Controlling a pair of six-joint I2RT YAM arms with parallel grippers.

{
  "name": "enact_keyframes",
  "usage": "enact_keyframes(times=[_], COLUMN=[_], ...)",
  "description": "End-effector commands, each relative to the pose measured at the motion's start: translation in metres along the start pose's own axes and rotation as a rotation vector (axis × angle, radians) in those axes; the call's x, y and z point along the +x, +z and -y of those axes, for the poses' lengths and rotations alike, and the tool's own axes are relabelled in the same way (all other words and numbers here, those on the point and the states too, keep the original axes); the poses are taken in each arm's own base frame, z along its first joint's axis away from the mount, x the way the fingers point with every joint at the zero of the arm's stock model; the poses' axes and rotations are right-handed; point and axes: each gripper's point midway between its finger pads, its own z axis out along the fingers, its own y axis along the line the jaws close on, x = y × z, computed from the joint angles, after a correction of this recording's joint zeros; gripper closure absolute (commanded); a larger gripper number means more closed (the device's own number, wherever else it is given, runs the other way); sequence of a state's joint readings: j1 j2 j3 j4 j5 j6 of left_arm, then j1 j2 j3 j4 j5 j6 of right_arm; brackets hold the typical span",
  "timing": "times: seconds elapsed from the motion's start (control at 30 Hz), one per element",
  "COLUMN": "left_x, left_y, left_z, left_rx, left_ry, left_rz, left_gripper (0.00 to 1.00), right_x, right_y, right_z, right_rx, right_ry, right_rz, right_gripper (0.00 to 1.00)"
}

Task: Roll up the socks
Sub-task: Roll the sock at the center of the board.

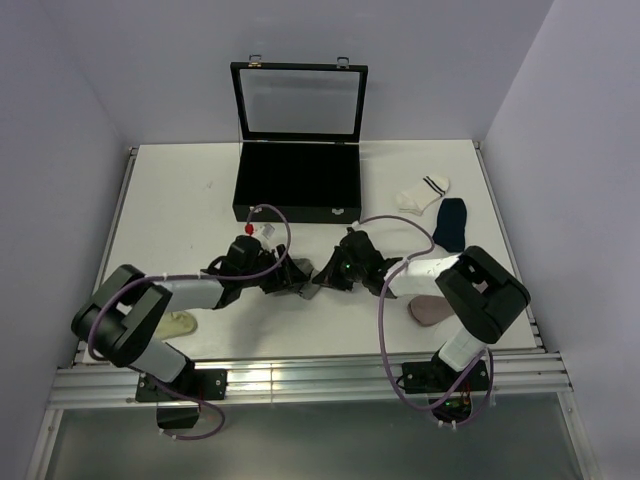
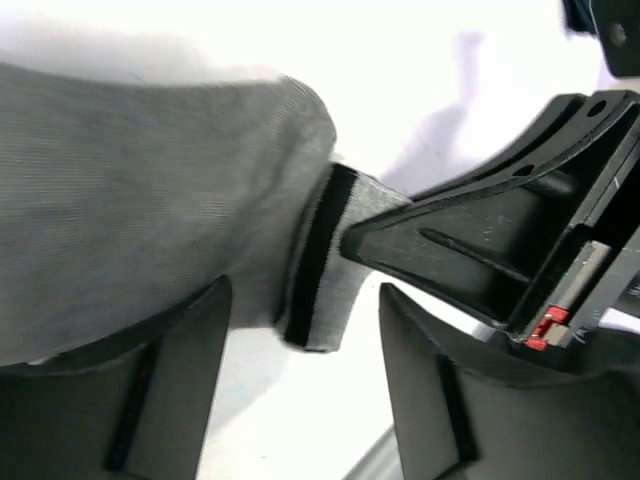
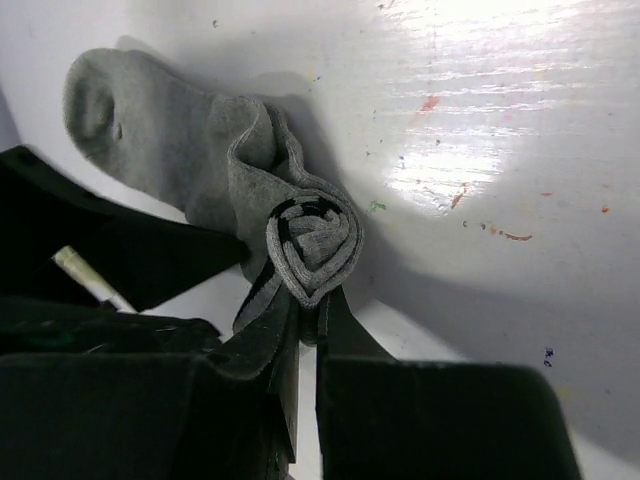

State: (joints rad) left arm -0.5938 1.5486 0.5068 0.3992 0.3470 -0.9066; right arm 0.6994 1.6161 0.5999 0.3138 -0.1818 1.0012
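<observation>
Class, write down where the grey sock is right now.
In the top view the grey sock lies centrally, just nearer the arms than the case; the right gripper pinches its rolled end, the open left gripper opposite.

Sock [image 3: 200,170] at right claw [image 3: 308,300] tips: fine-knit grey cloth, matt; claw matt black plastic; table [image 3: 480,120] beyond it glossy white, smooth, flecked with coloured specks.

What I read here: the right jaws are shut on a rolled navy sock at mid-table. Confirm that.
Wrong on colour. The right gripper has its jaws shut on a rolled grey sock, not a navy one, at mid-table; the right wrist view shows it.
</observation>
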Motion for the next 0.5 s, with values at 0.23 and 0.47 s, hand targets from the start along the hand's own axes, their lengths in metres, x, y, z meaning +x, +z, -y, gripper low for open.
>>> enact_keyframes(times=[0.23,0.47], left_x=[-0.034,-0.006], left_y=[-0.036,-0.022], left_z=[0.009,0.057], left_rx=[-0.234,-0.191], left_ry=[0.351,0.569], left_rz=[0.285,0.301], left_gripper=[0.32,0.33], right_x=[0.003,0.001], right_y=[-0.017,-0.022], right_z=[0.029,0.027], right_rx=[0.341,0.444], right_ry=[-0.005,-0.002], right_rz=[-0.116,-0.179], right_gripper=[1.00,1.00])
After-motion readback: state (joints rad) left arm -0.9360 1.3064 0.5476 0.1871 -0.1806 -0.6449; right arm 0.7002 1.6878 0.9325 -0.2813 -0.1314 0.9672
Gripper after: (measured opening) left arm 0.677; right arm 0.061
